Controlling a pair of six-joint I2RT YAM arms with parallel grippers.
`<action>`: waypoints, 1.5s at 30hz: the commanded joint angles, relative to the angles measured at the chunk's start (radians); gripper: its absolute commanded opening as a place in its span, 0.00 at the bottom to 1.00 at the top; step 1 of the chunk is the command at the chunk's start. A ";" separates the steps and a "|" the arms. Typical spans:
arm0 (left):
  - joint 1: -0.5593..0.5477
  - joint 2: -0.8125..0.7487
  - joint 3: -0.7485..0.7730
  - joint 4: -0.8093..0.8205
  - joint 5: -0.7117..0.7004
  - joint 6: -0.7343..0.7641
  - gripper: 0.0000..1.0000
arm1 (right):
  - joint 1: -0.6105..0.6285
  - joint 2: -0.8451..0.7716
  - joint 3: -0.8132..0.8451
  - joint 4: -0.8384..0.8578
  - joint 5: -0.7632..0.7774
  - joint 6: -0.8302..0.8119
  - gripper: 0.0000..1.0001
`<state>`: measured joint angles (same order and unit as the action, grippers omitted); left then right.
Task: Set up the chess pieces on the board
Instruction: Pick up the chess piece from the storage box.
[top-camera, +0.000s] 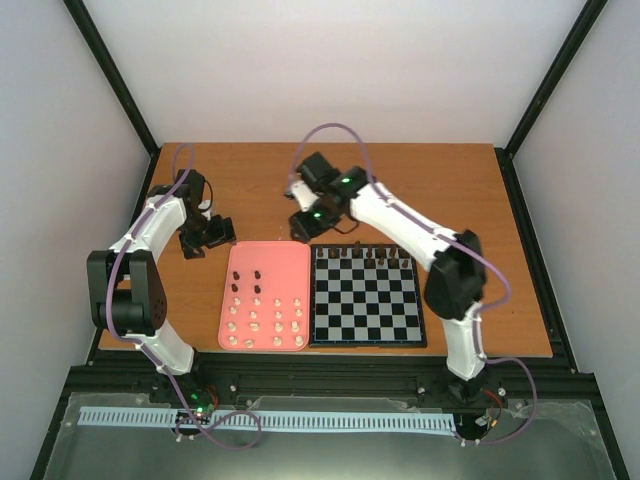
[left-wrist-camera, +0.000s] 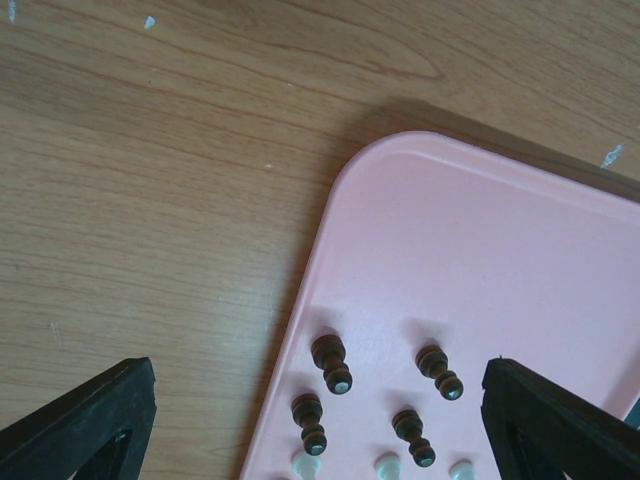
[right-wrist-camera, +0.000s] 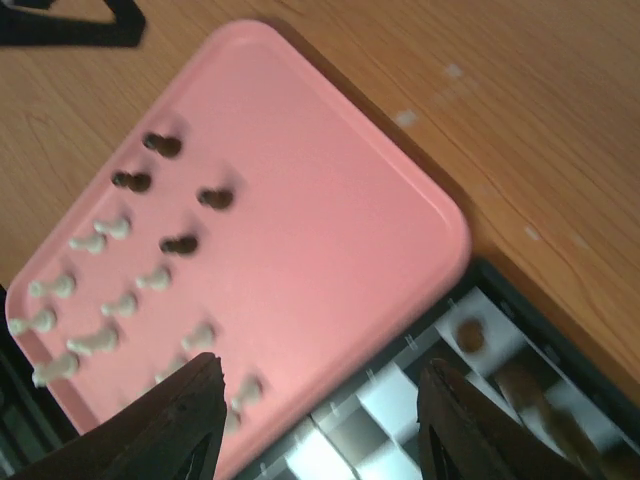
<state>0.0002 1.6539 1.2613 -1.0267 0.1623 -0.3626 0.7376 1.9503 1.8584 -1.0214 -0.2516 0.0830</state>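
The right gripper (right-wrist-camera: 320, 400) hovered apart and empty over the board (top-camera: 365, 310) edge (left gripper (left-wrist-camera: 310, 410) gaped too). Fetching a dark piece (right-wrist-camera: 180, 243) from the tray (right-wrist-camera: 330, 230) seemed next.

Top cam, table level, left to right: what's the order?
left gripper → pink tray → board

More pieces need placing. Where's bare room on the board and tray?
Black-and-grey checkered chessboard: bare from its near border to the dark brown pegs along its far edge. Pink flat tray: bare at its far end; crowded with cream pegs across its near half.
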 joint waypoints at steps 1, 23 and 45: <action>0.000 0.008 0.034 -0.005 -0.009 0.002 1.00 | 0.087 0.215 0.190 -0.003 -0.050 -0.020 0.52; 0.000 0.001 0.006 0.009 -0.016 -0.019 1.00 | 0.191 0.588 0.484 -0.009 -0.159 0.006 0.45; 0.000 -0.007 -0.008 0.020 0.003 -0.016 1.00 | 0.204 0.648 0.501 -0.013 -0.129 0.020 0.14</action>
<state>0.0002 1.6539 1.2495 -1.0176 0.1547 -0.3706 0.9302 2.5748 2.3295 -1.0260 -0.3981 0.0975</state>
